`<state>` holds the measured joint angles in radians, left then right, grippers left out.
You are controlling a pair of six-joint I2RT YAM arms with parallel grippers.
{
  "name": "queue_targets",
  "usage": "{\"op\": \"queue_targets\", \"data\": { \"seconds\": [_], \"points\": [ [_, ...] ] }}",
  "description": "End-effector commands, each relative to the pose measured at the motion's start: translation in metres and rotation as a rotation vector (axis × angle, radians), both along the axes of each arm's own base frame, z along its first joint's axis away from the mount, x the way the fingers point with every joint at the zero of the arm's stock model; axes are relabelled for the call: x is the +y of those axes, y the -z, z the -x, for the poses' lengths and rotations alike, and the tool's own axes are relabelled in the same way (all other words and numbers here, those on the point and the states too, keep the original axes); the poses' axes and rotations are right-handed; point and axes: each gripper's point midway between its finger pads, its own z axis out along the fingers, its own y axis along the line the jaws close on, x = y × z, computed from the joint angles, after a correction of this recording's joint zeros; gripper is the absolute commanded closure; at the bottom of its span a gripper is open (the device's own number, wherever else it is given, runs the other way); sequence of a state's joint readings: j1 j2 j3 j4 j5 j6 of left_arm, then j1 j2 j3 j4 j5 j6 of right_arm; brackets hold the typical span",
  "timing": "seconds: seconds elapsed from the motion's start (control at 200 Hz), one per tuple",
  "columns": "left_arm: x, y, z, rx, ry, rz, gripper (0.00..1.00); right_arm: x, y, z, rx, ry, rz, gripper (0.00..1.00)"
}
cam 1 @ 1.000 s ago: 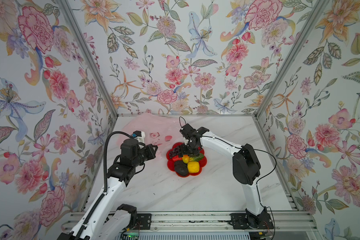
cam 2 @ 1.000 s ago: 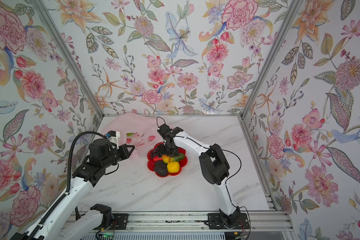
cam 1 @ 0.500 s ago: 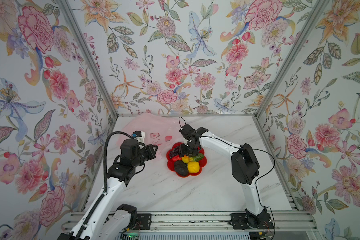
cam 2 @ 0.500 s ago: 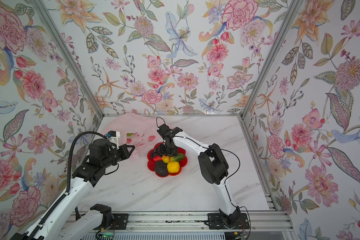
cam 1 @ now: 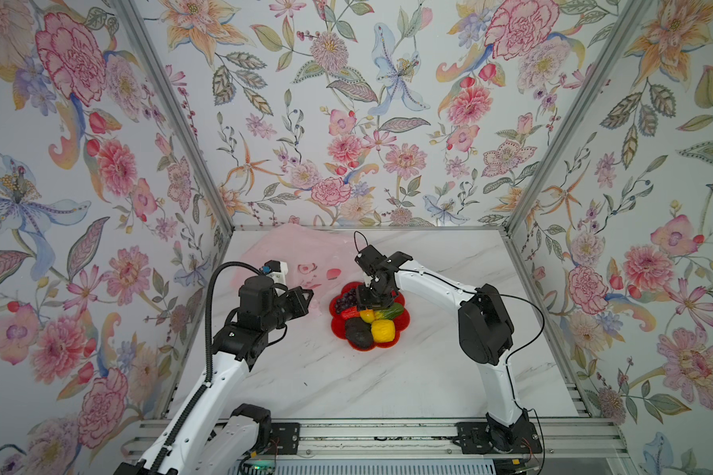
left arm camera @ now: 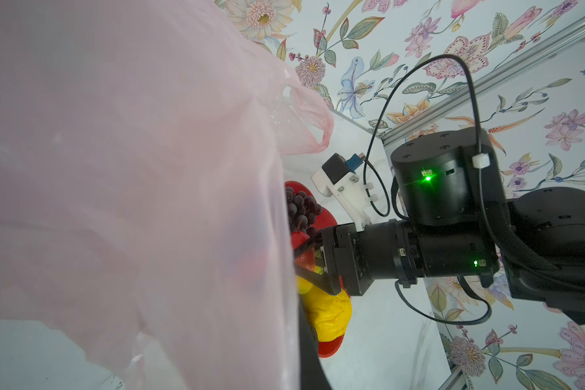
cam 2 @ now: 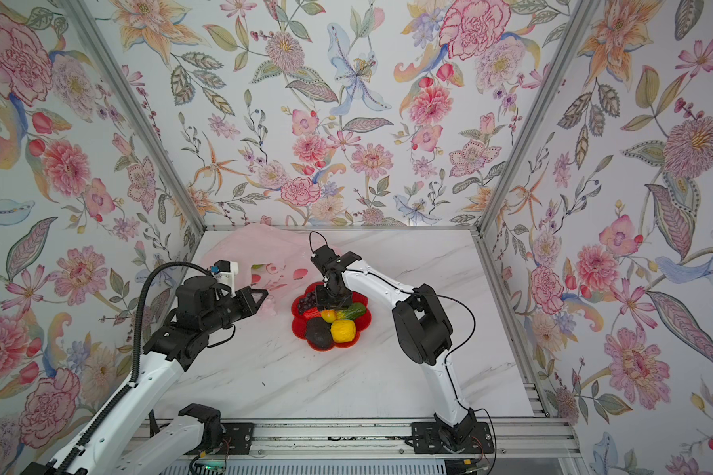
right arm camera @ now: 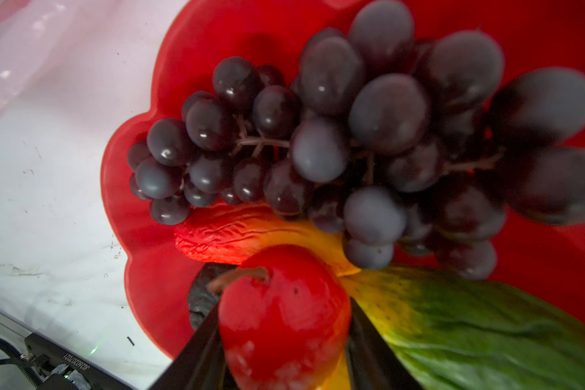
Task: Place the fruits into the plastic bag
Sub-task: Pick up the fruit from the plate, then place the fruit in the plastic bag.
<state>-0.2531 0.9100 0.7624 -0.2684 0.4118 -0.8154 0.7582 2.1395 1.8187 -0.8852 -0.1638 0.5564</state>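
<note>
Several fruits (cam 1: 367,320) lie heaped on the red plate (cam 1: 333,325) at mid-table. The plastic bag (cam 1: 301,251) spreads behind and beside the plate toward the back wall.

The right gripper (cam 1: 373,303) points straight down over the far side of the heap, next to the grape bunch (right arm camera: 352,141). In the right wrist view its black fingers (right arm camera: 203,354) flank a small red fruit (right arm camera: 284,314) and seem to press both its sides. I judge the jaws clamped on it, a sensible pick because it sits on top, clear of the green long piece (right arm camera: 470,331).

The left gripper (cam 1: 303,297), jaws together, pinches the bag's near edge and holds it raised just beside the plate. This likely keeps a mouth open for a short carry. The film drapes across the left wrist camera and hides the fingers there.

Compared with a second earlier, both arms sit almost where they were and the bag hangs the same. Only the right jaws have drawn in around the fruit.
</note>
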Motion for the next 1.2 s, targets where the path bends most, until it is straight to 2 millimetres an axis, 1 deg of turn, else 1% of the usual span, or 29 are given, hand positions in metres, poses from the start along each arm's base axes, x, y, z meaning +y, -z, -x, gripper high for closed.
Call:
{"op": "queue_targets", "data": {
  "seconds": [0.0, 0.125, 0.385, 0.54, 0.671, 0.811, 0.891, 0.896, 0.906, 0.936, 1.076, 1.196],
  "points": [
    [0.001, 0.002, 0.003, 0.006, -0.003, 0.013, 1.0, -0.002, -0.016, -0.007, -0.045, -0.002, -0.008, 0.49],
    [0.001, 0.002, 0.003, 0.007, -0.004, 0.015, 1.0, -0.001, -0.022, -0.008, -0.056, -0.004, -0.027, 0.53],
    [0.0, 0.001, 0.002, 0.004, -0.001, 0.023, 1.0, -0.001, -0.031, -0.006, -0.065, 0.0, -0.069, 0.54],
    [-0.001, -0.001, 0.001, 0.001, 0.003, 0.025, 1.0, -0.003, -0.043, -0.005, -0.063, 0.017, -0.119, 0.55],
    [-0.002, -0.002, 0.0, -0.002, 0.008, 0.027, 1.0, 0.0, -0.064, -0.004, -0.042, 0.054, -0.245, 0.55],
    [-0.003, -0.002, 0.0, -0.001, 0.016, 0.026, 1.0, 0.003, -0.089, -0.007, 0.001, 0.128, -0.439, 0.56],
    [-0.004, -0.002, 0.0, -0.001, 0.018, 0.025, 1.0, 0.011, -0.102, -0.004, 0.02, 0.145, -0.529, 0.57],
    [-0.004, -0.002, 0.0, -0.002, 0.017, 0.025, 1.0, 0.006, -0.103, -0.009, 0.019, 0.162, -0.533, 0.57],
    [-0.003, -0.002, 0.0, -0.002, 0.017, 0.025, 1.0, 0.003, -0.104, -0.013, 0.017, 0.175, -0.543, 0.57],
    [-0.004, -0.002, 0.001, -0.002, 0.018, 0.026, 1.0, 0.003, -0.109, -0.015, 0.019, 0.184, -0.57, 0.57],
    [-0.004, -0.003, 0.0, -0.004, 0.02, 0.03, 1.0, 0.009, -0.123, -0.017, 0.053, 0.215, -0.675, 0.56],
    [-0.006, -0.006, -0.001, -0.012, 0.025, 0.036, 1.0, 0.019, -0.134, -0.022, 0.079, 0.246, -0.79, 0.56]
  ]
}}
